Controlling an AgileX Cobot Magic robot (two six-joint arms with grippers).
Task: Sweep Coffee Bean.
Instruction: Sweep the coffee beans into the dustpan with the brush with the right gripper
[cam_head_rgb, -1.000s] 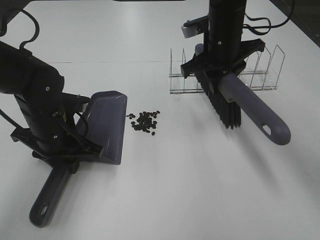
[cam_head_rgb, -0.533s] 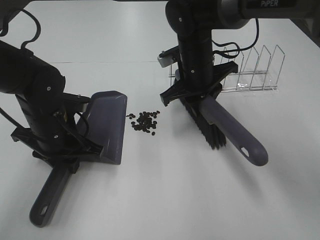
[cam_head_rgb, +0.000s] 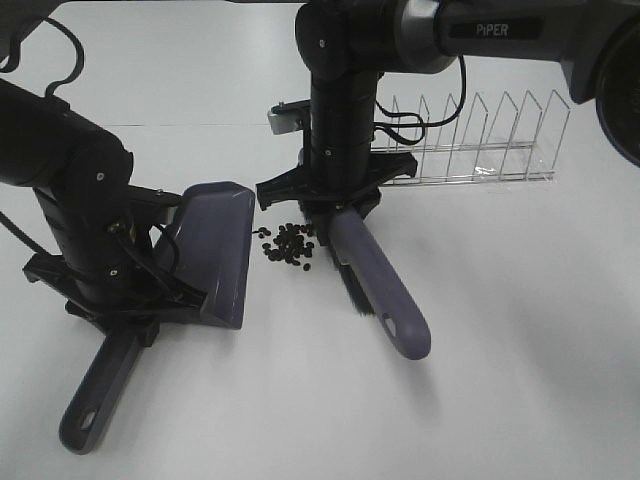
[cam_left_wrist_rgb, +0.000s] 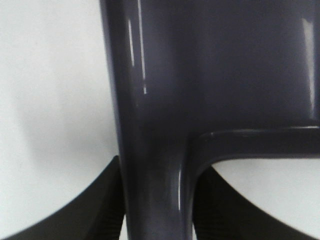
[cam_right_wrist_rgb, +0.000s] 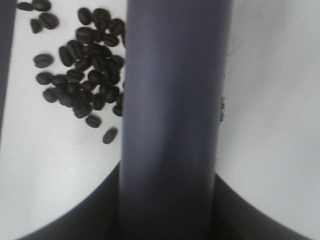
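Note:
Several coffee beans (cam_head_rgb: 288, 245) lie in a loose cluster on the white table, between the dustpan and the brush. The grey-purple dustpan (cam_head_rgb: 217, 252) rests on the table just left of them, its mouth facing the beans. My left gripper (cam_head_rgb: 122, 318) is shut on its handle (cam_left_wrist_rgb: 155, 165). Just right of the beans is the brush (cam_head_rgb: 375, 285), bristles down, with my right gripper (cam_head_rgb: 335, 200) shut on its handle (cam_right_wrist_rgb: 170, 115). In the right wrist view the beans (cam_right_wrist_rgb: 82, 75) sit close beside that handle.
A clear wire rack (cam_head_rgb: 470, 140) stands at the back right, behind the right arm. The dustpan's long handle (cam_head_rgb: 95, 400) reaches toward the table's front left. A thin seam line (cam_head_rgb: 200, 125) crosses the table behind the beans.
The right arm has carried the brush leftward, from in front of the rack to just beside the beans. The left arm, dustpan and beans have stayed put.

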